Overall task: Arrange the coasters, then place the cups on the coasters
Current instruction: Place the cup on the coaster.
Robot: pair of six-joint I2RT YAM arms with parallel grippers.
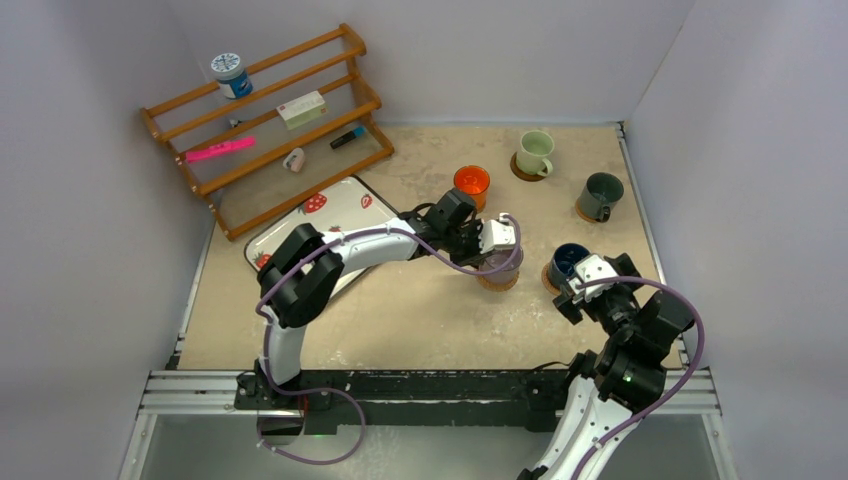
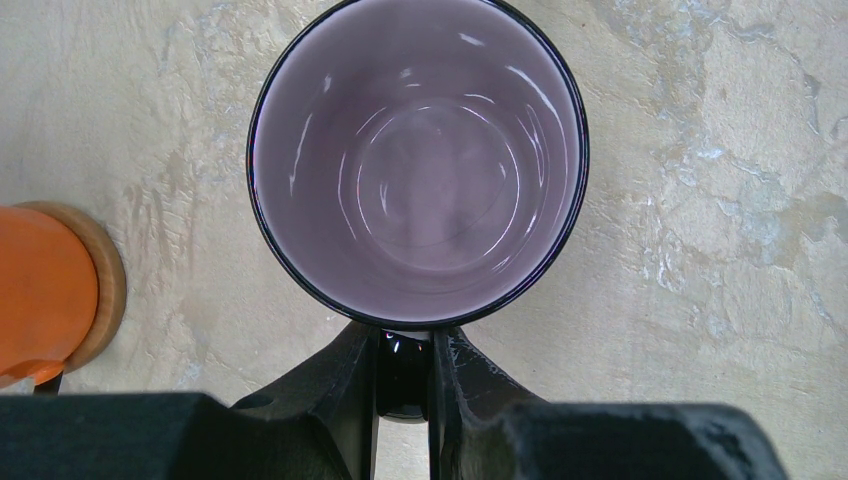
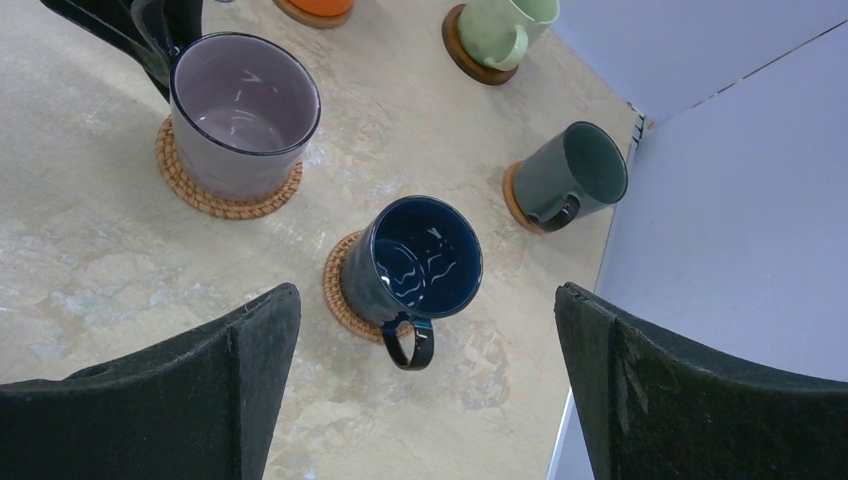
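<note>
**Seating purple cup (image 2: 418, 160) on wicker coaster (image 3: 225, 195), with left fingers (image 2: 355, 395) clamped on its handle (image 2: 405, 375)**

Left wrist:
- Left fingers are clenched on the handle from both sides, and the cup sits mouth-up just ahead of the tips.
- A handle grip leaves the cup body free and upright, so the base can go down flat.
- The coaster is hidden under the cup in this view.
- Orange cup (image 2: 40, 290) sits on its brown coaster (image 2: 108, 285) off to the left of the fingers, apart from them.

Right wrist:
- Right fingers (image 3: 230, 380) are spread wide with nothing in them.
- Blue cup (image 3: 420, 260) sits between and just beyond them on a woven coaster (image 3: 340, 290), its handle pointing back toward the fingers. It looks placed and released.
- The purple cup is ahead-left, over the wicker coaster. More coaster rim shows on the near side, so it is slightly off-centre.
- Can't tell if the base is fully down.
- Pale green cup (image 3: 505, 30) and dark grey-green cup (image 3: 570, 175) are farther ahead, each on a brown disc.

Top:
- Five cups are over five coasters on the table (image 1: 400, 310).
- The left arm reaches across the table and the right arm hangs back by the blue cup.
- Tray (image 1: 350, 200) and rack (image 1: 270, 120) are well behind-left of the left fingers and not involved.

Likely last steps: confirm the cup is seated, open the fingers, and back straight off the handle. The risk is snagging the handle and dragging the cup or the light coaster.
</note>
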